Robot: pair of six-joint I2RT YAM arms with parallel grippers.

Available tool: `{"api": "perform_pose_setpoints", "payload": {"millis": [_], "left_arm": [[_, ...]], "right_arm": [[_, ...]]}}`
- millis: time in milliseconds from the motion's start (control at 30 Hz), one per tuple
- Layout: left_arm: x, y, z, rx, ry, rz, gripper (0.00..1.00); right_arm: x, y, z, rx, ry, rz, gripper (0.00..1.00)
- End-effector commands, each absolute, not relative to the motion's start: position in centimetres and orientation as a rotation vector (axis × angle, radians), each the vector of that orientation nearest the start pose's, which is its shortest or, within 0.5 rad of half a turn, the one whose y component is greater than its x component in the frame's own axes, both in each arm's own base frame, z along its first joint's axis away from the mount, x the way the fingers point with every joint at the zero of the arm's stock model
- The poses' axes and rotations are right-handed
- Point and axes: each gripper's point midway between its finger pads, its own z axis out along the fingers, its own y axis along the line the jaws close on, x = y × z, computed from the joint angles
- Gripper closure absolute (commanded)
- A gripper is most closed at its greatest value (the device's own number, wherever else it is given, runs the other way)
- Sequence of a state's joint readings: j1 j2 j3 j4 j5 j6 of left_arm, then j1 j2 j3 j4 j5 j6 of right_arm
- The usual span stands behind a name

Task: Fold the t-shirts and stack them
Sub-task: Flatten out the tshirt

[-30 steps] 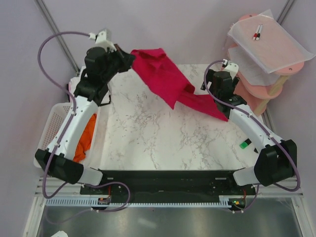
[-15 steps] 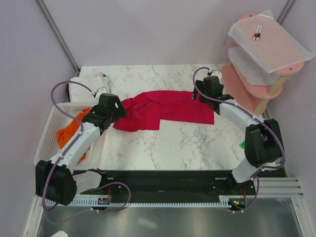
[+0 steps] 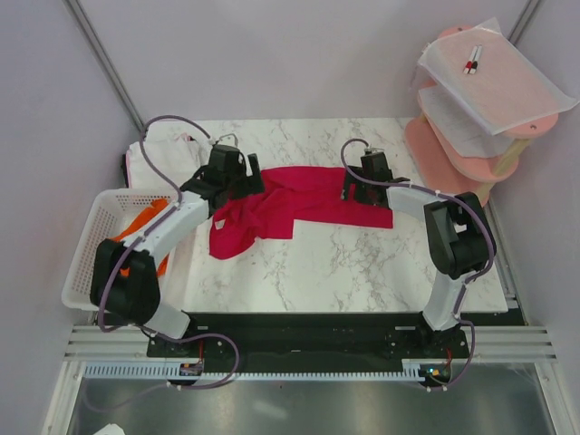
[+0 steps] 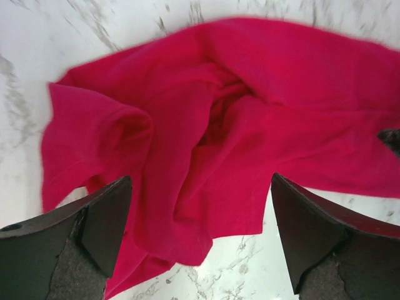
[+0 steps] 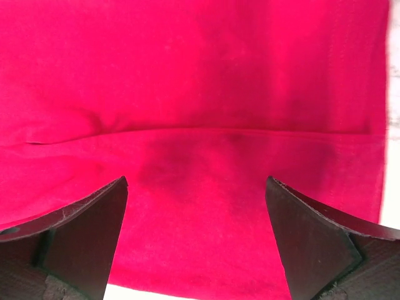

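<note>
- The crimson-red t-shirt (image 3: 304, 201) lies on the marble table (image 3: 362, 263) just beside the white mesh basket (image 3: 83, 263). It stretches away from the basket in a long band.
- The end nearest the basket is bunched and twisted, with a flap trailing toward the arms' bases. The end farthest from the basket looks flat, with one layer doubled over another.
- The left gripper (image 4: 200, 184) hangs over the bunched, basket-side end with its jaws spread wide. Nothing is between them.
- The right gripper (image 5: 197, 181) hangs low over the flat end, away from the basket, also spread and empty. Whether its fingers touch the cloth cannot be told.
- The step in hand appears to be laying this shirt out flat before any fold.
- To do that well, the left arm should probably pinch one single layer at the outer edge of the bunch, not the thick knot in its middle. Then it should draw the cloth toward the basket while the right gripper pins or holds the far end.
- The cloth is soft and limp, so a grip through several layers would likely drag the wrinkles along.
- The orange t-shirt (image 3: 149, 227) lies inside the basket, and the white t-shirt (image 3: 159, 156) lies just beyond the basket's far end. Only the white one looks folded, so the task seems early.
</note>
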State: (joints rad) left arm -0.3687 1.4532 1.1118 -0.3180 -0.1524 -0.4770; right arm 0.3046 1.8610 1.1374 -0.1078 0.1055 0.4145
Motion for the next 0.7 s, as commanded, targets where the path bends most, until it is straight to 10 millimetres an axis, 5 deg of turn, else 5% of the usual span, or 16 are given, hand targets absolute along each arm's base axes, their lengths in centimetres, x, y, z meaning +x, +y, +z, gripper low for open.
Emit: {"api": "perform_pose_setpoints", "payload": {"millis": [0, 467, 667], "left_arm": [[40.5, -16.4, 14.5, -0.090, 2.296, -0.318, 0.03], [44.9, -17.1, 9.3, -0.086, 2.429, -0.187, 0.06], [44.2, -16.9, 7.6, -0.079, 2.487, -0.170, 0.41]], "right_arm": [[46.5, 14.8, 6.3, 0.184, 2.314, 0.277, 0.02], [47.6, 14.3, 6.2, 0.203, 2.307, 0.254, 0.02], [48.4, 14.7, 6.1, 0.202, 2.309, 0.264, 0.02]]}}
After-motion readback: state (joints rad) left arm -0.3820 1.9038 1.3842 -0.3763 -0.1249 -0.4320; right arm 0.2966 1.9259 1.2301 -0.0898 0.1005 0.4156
